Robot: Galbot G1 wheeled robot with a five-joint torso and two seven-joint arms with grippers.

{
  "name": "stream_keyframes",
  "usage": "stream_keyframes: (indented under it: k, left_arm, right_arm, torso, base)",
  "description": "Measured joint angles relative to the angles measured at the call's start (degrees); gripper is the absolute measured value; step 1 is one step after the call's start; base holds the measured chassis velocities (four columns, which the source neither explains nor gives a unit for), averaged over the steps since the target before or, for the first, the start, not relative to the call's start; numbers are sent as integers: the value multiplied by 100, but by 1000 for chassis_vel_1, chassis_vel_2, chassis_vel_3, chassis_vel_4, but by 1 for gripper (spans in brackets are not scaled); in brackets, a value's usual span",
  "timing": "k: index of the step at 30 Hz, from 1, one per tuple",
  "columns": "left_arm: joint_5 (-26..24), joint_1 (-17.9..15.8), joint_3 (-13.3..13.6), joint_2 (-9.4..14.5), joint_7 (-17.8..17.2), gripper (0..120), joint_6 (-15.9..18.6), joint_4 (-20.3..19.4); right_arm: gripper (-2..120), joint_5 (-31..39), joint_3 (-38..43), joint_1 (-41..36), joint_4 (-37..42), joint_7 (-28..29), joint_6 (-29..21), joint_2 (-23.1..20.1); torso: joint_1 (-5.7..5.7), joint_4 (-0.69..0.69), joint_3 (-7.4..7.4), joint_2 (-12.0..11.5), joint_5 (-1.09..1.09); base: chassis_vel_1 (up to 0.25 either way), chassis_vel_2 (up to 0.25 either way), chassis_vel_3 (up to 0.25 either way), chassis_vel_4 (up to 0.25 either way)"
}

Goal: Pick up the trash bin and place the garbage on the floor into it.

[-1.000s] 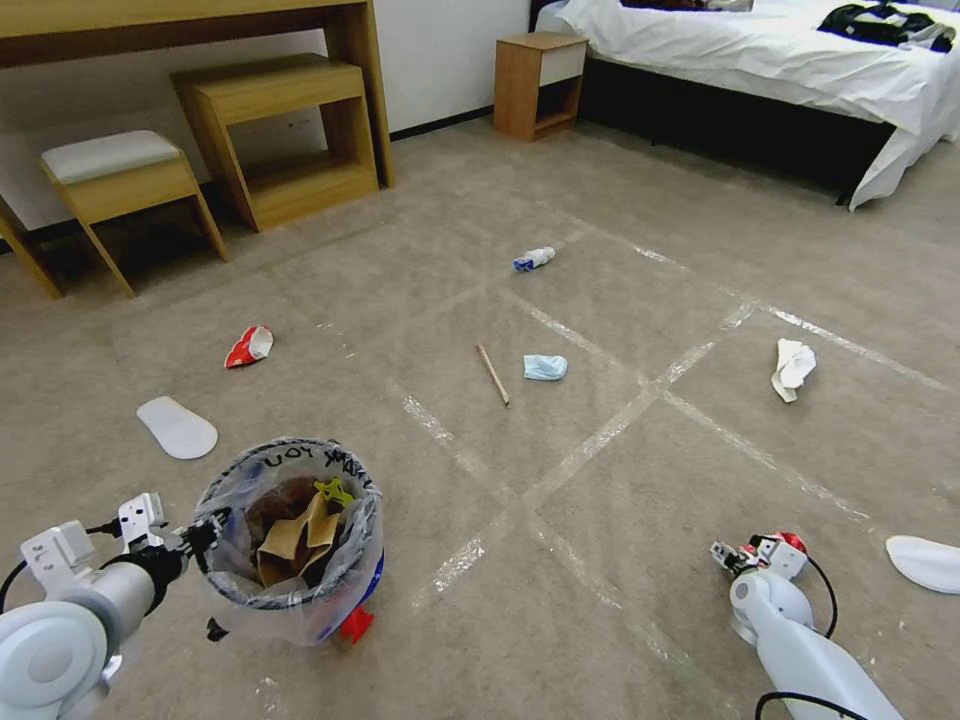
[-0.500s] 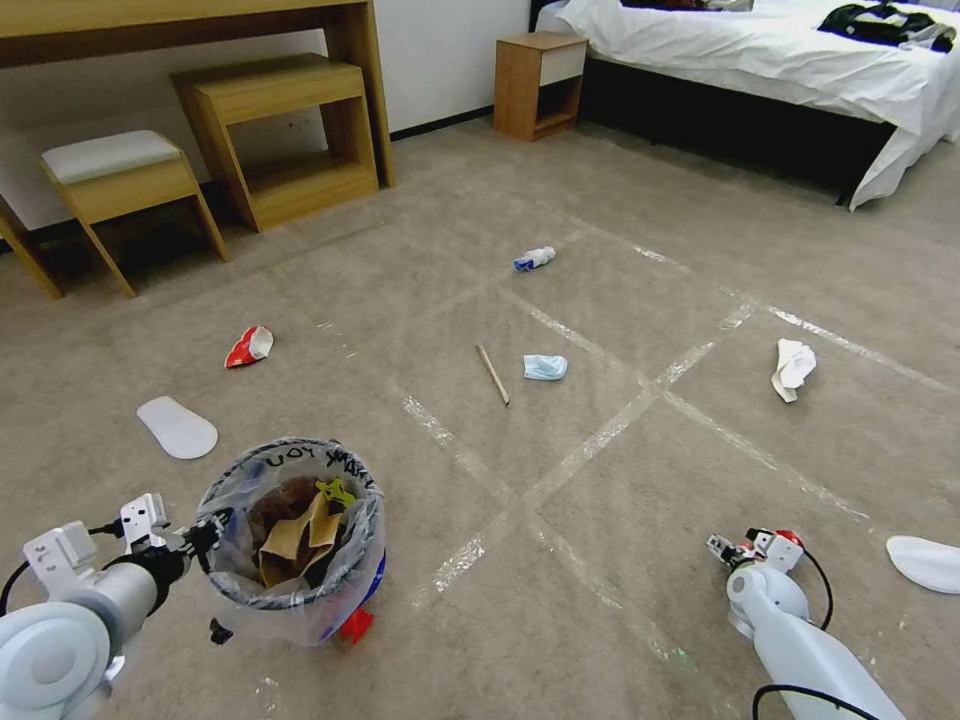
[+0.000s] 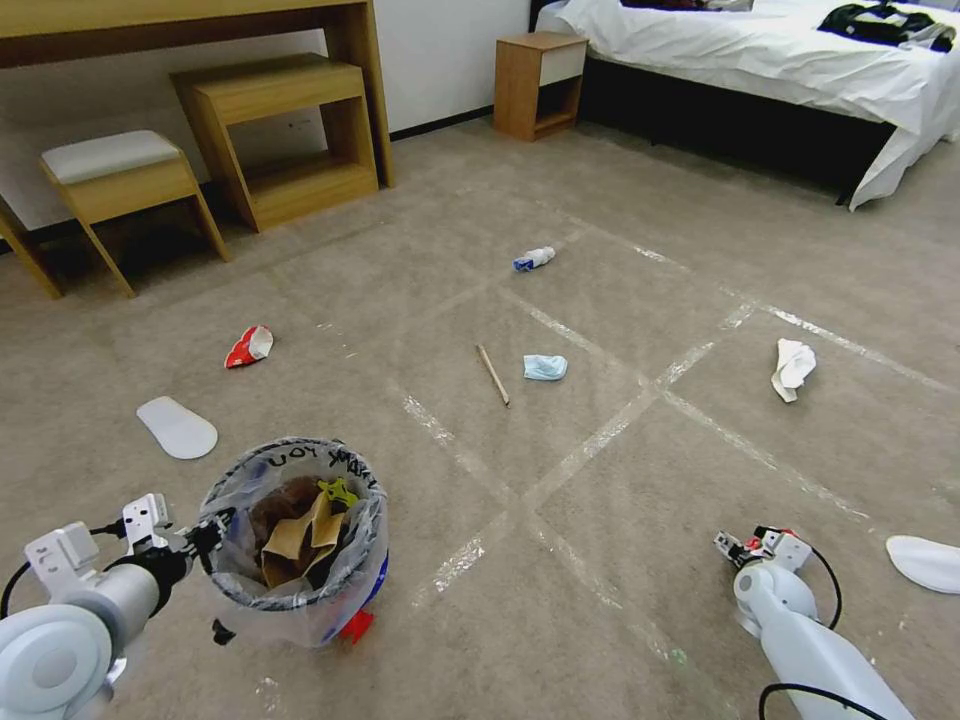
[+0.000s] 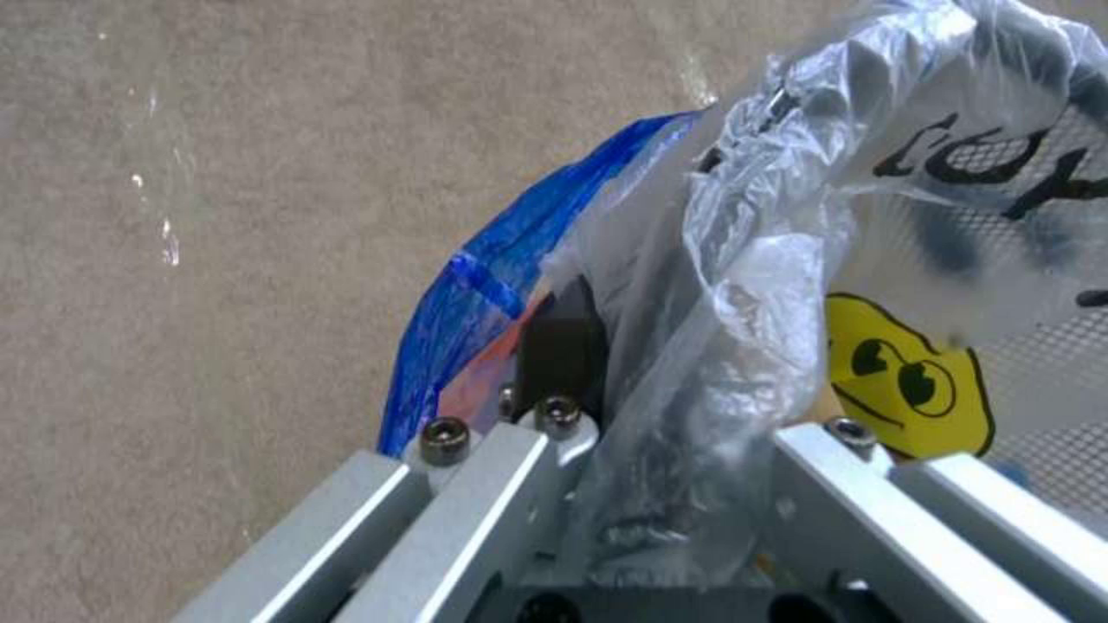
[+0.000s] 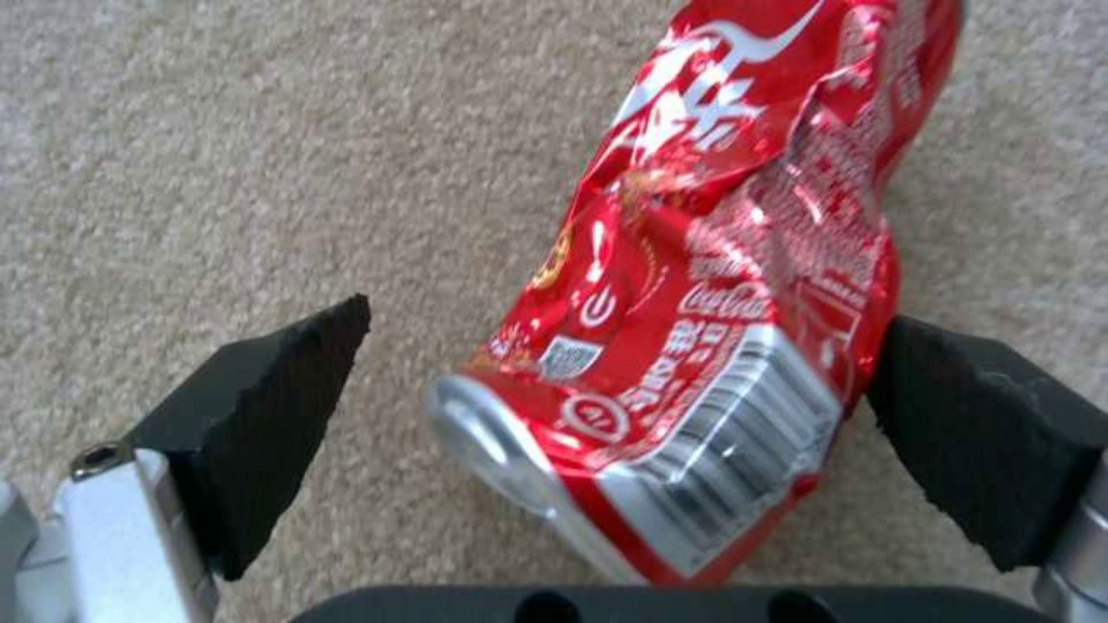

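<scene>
While the left gripper (image 3: 205,535) is clamping the rim of the trash bin (image 3: 295,545), its jaws are pinching the clear plastic liner (image 4: 739,285) and the mesh bin wall (image 4: 485,285) together, as the left wrist view shows. Inside the bin, a crumpled brown paper bag (image 3: 295,545) and a scrap of yellow are lying in a heap, and black lettering is running around the liner's rim.

On the far side of the taped cross from the bin, the right gripper (image 3: 765,550) is hanging low over the floor (image 3: 600,560). Its jaws are standing spread apart around a crushed red can (image 5: 716,294) that is lying on the carpet; one black pad (image 5: 982,433) is sitting right against the can's side, though I cannot tell if it is touching, and the other pad (image 5: 272,407) is standing clear of it.

Beyond the bin, more garbage is lying scattered: a red wrapper (image 3: 248,346) straight past it, a wooden stick (image 3: 492,374) and a light-blue mask (image 3: 545,367) just beside each other farther toward the bed (image 3: 760,50), a white-blue bottle (image 3: 533,259) beyond those, and a white tissue (image 3: 792,368) well apart from the bin, past the right gripper. A flat white slipper (image 3: 176,427) is lying near the bin, and another (image 3: 925,562) is lying just past the right gripper.
</scene>
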Motion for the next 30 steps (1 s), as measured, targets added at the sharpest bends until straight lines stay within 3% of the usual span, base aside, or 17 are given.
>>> stream_keyframes:
  k: [30]
  left_arm:
    - [0, 185, -109, -13, -26, 0, -9, -264]
  right_arm:
    - [100, 15, -123, 62, -61, -52, 48, 45]
  torso:
    - [0, 0, 0, 0, 0]
  base:
    - [0, 0, 0, 0]
